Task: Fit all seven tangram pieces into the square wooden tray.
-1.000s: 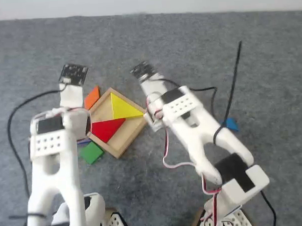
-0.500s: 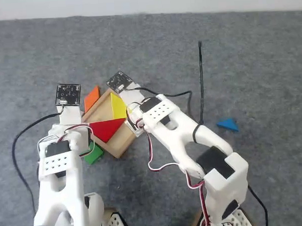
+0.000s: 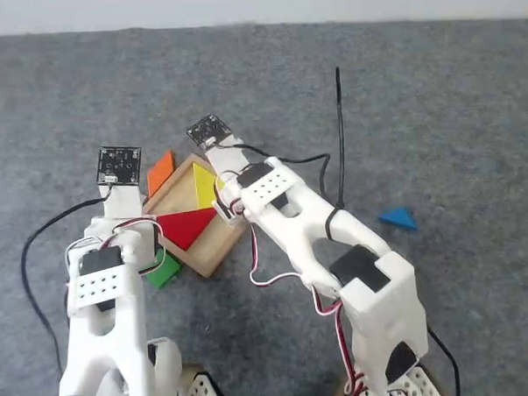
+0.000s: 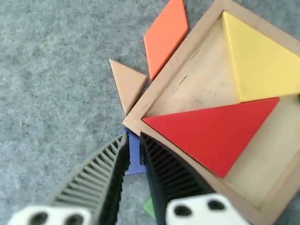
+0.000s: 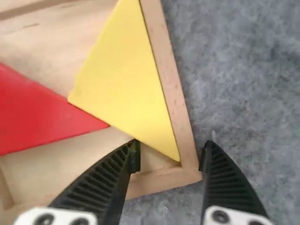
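Square wooden tray [image 3: 178,199] sits on the grey carpet [image 3: 418,112] left of centre, turned like a diamond, between the two arms. Inside it the yellow triangle [image 3: 206,187] lies along the far-right edge, with the red triangle [image 3: 185,226] just nearer. An orange parallelogram [image 3: 160,171] and a tan triangle [image 4: 127,83] lie just off the far-left edge, and a green piece [image 3: 165,270] off the near-left. A blue triangle [image 3: 398,218] is well off to the right. The right gripper [image 5: 171,150] is spread wide, straddling a tray corner at the yellow triangle's tip. The left gripper [image 4: 133,140] hangs off the left corner, fingers nearly together, over a blue piece [image 4: 134,164].
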`<state>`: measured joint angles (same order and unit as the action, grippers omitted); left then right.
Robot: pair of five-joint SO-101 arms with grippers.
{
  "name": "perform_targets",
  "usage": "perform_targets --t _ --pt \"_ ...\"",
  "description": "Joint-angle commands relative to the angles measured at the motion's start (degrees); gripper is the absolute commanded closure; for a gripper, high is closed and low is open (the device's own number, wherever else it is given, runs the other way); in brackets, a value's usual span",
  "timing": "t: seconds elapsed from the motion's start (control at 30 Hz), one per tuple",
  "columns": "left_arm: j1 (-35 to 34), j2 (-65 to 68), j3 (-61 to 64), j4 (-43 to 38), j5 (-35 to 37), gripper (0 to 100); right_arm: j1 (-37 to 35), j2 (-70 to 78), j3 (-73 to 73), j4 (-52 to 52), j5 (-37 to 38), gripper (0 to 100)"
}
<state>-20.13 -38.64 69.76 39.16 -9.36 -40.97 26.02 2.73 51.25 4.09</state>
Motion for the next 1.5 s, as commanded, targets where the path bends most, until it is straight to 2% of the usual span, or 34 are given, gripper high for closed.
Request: perform_targets --t 0.0,0.1,0.23,0.6,0.8,0.93,1.03,1.17,1.27,1.47 --pt "-0.5 -1.9 -0.2 -1.1 0.4 96 1.6 0.3 -3.9 2.9 14.9 88.3" --pt "-0.5 -1.9 -0.2 -1.1 0.4 96 3.3 1.9 -4.2 2.9 22.9 99.3" --pt "-0.5 -1.9 -0.2 -1.1 0.4 96 6.7 2.8 -6.8 3.4 25.5 99.0" --pt "-0.4 -1.9 -0.2 -1.1 0.4 96 18.8 9.0 -14.9 3.5 49.5 99.1" --pt "-0.3 -1.9 -0.2 -1.1 0.4 96 22.5 10.1 -18.2 3.5 66.1 99.1" --pt "-0.3 -1.9 -0.2 -1.1 0.4 96 25.1 10.1 -19.2 8.7 74.7 99.1" --pt "-0.3 -1.9 -0.2 -1.1 0.4 96 26.8 9.5 -21.4 11.2 73.1 97.1" --pt "-0.3 -1.9 -0.2 -1.2 0.4 96 28.2 7.5 -25.5 16.2 65.3 80.9" --pt "-0.3 -1.9 -0.2 -1.2 0.4 96 27.2 5.1 -28.1 22.7 66.6 73.2" --pt "-0.4 -1.9 -0.2 -1.2 0.4 96 24.1 -2.9 -29.5 31.1 61.7 81.6"
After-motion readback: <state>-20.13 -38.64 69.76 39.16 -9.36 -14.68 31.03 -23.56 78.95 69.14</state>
